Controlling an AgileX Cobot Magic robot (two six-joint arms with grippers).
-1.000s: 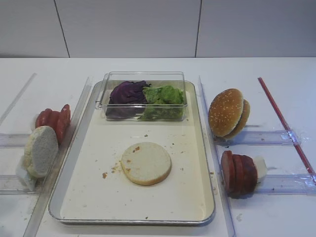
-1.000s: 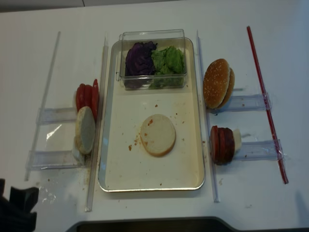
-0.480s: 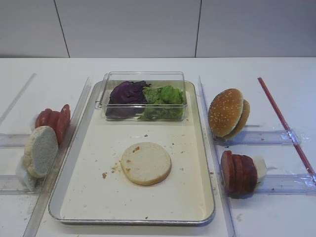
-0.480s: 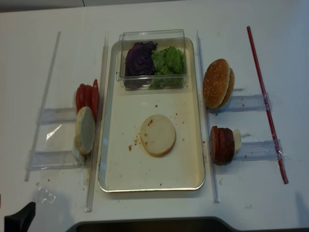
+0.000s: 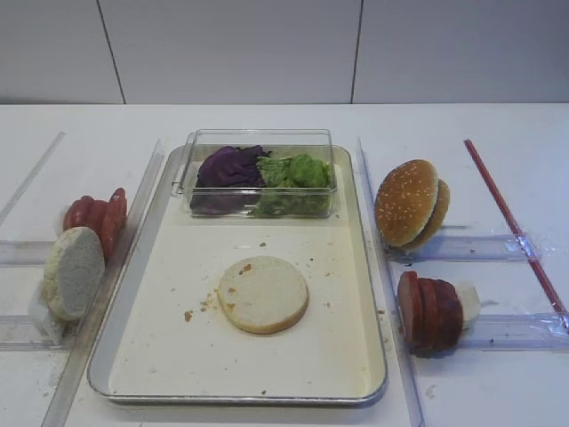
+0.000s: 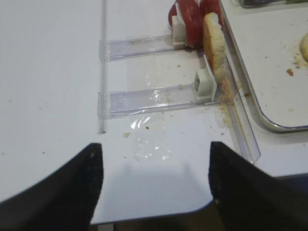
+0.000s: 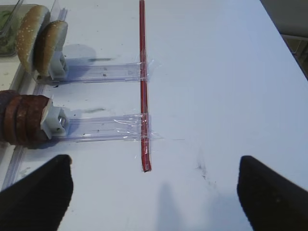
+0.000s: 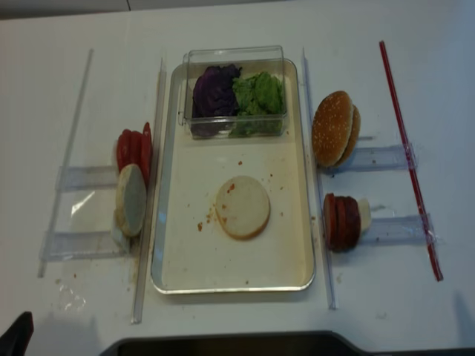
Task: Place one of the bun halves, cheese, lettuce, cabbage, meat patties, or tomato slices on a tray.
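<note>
two dark fingers of the left gripper [image 6: 154, 187] fill the bottom corners of the left wrist view, spread wide with nothing between them, hovering over bare white table [image 6: 48, 72] near its front edge. just ahead of them lie two clear plastic holders [image 6: 149, 98]; one of the bun halves [image 6: 215, 45] stands on edge in the nearer holder, and the tomato slices [image 6: 192, 17] stand upright in the farther one, both beside the tray's left rim. the right gripper [image 7: 154, 187] is likewise parted and holding nothing, above the table to the right of a red rod [image 7: 143, 86]. beyond that rod sit the meat patties [image 7: 21, 118], stacked on edge, and a sesame bun [image 7: 41, 41] on edge behind them. the tray [image 5: 160, 356] lies in the middle of the table. a second bun half [image 5: 263, 294] lies flat near its centre amid crumbs. at the tray's far end a clear plastic box [image 5: 258, 140] holds the cabbage [image 5: 229, 167] on the left and the lettuce [image 5: 296, 173] on the right.
</note>
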